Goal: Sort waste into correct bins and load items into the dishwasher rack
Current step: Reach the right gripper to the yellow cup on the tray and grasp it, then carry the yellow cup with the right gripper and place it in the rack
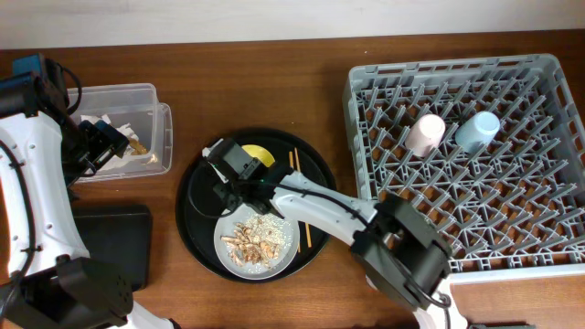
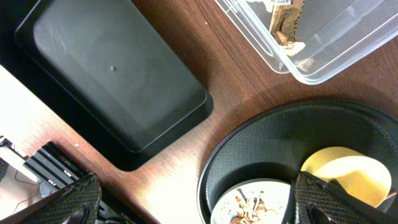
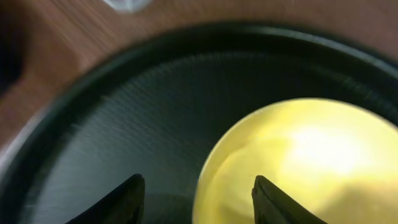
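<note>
Overhead, we see a pink cup [image 1: 425, 132] and blue cup [image 1: 477, 131] in the rack [image 1: 548, 68], upper right; right wrist shows the glossy yellow bowl [image 3: 298, 168], lower right, right gripper [image 3: 199, 200] spread at its rim; left gripper [image 2: 196, 198] spread wide.

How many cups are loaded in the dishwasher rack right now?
2. A pale pink cup and a light blue cup sit side by side in the far half of the grey plastic dishwasher rack. The right arm hides its near-left corner.
</note>
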